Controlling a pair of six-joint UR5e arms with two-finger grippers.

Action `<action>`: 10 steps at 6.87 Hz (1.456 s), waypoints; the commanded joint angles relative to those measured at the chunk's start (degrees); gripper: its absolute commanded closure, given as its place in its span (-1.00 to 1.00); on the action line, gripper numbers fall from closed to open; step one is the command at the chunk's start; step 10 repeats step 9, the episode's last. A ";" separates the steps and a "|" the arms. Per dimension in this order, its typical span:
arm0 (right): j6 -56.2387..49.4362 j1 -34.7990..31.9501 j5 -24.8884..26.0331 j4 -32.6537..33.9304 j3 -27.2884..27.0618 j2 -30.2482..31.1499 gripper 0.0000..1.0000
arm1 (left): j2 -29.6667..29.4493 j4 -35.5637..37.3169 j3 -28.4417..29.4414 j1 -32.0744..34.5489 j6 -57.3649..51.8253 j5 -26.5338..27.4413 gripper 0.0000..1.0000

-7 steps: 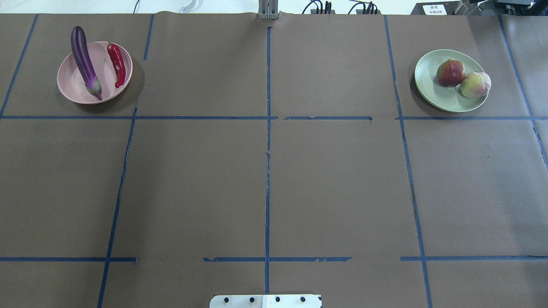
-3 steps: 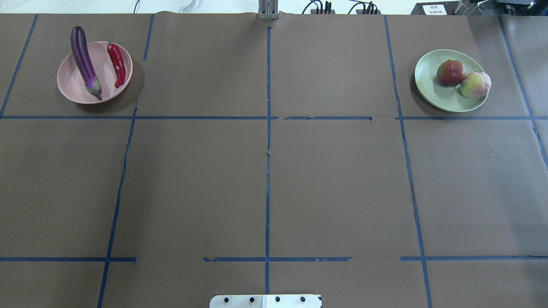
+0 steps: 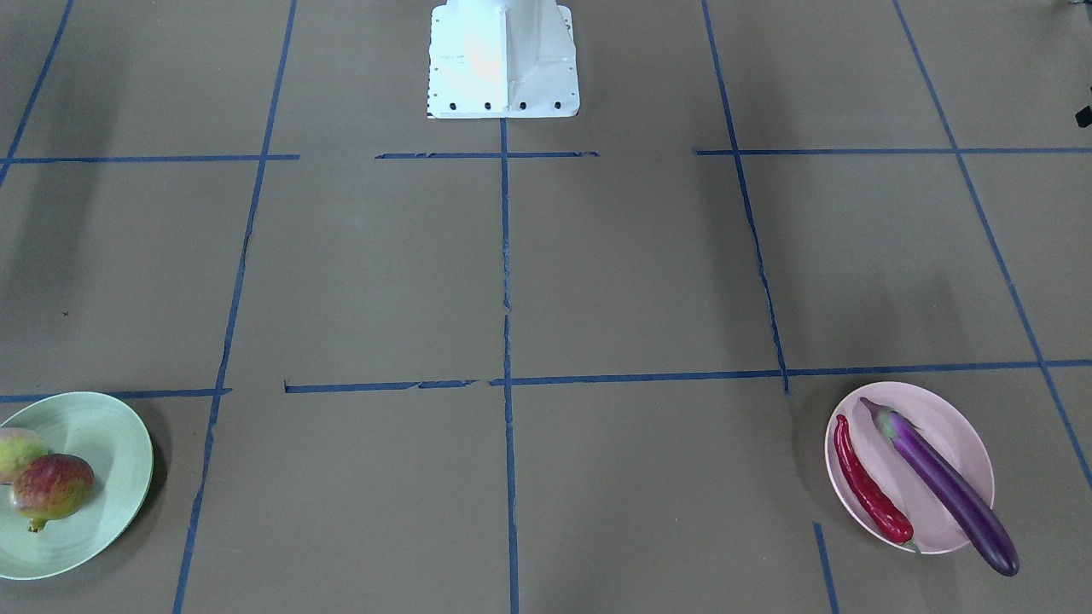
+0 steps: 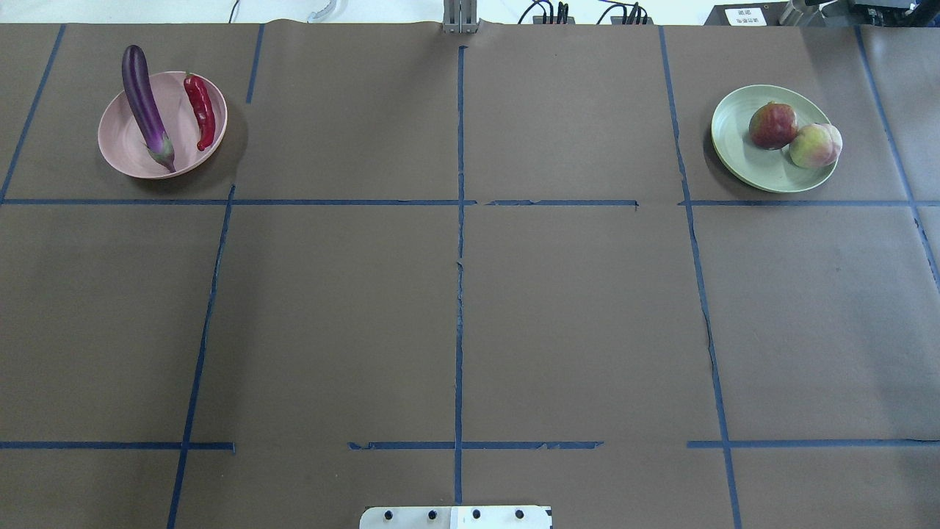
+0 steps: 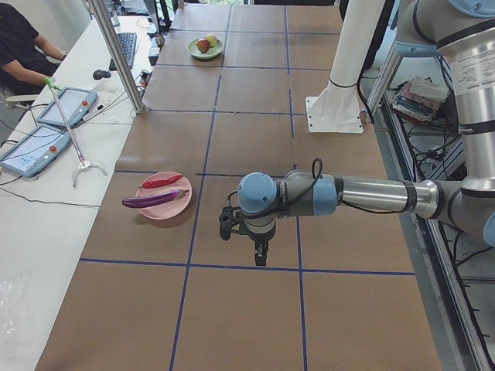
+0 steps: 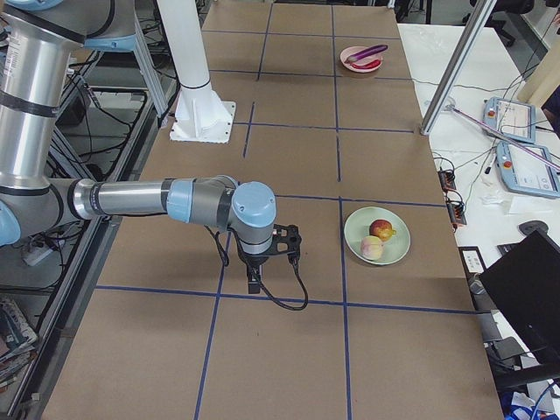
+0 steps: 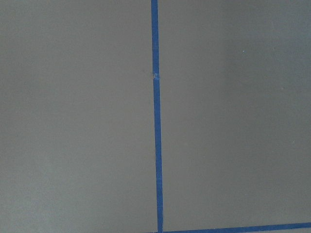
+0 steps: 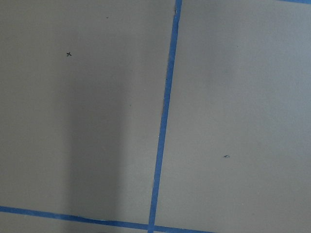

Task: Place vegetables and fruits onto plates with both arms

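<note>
The left arm's black two-finger pincer (image 5: 261,255) hangs over the brown paper table top (image 4: 573,316), well apart from both plates. I cannot tell if it is wide or narrow, as it shows only from the side. The right arm's black two-finger pincer (image 6: 254,282) hangs the same way on its own side, and I cannot tell its state either. Both wrist views show only bare paper and blue tape lines (image 4: 459,294). The long shiny purple eggplant (image 4: 145,106) lies across the round pale pink plastic plate (image 4: 121,150), with its far end sticking out over the rim. The curved red chili pepper (image 4: 200,110) lies beside it on the same plate. On the round pale green plastic plate (image 4: 742,165) sit the round red-and-green pomegranate (image 4: 772,125) and the round pink-yellow peach (image 4: 814,145), touching each other — the peach right at the rim. So I think the job is done: all four foods are on plates. The next move calls for no more picking up, only for both arms to keep clear of the plates so nothing gets bumped off.
</note>
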State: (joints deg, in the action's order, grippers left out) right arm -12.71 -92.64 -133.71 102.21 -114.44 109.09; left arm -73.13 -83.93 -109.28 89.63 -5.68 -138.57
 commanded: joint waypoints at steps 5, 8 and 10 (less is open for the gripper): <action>-0.03 0.01 1.00 -0.69 -0.09 0.77 -1.00 | -0.43 -6.25 1.10 0.02 0.23 1.90 -1.00; 0.41 0.01 0.56 -3.40 -0.09 0.16 -1.00 | -0.96 -6.15 0.57 -0.25 0.14 1.73 -1.00; 0.15 0.01 0.56 -3.42 0.44 0.42 -1.00 | -1.22 -6.15 0.39 -0.33 0.14 1.55 -1.00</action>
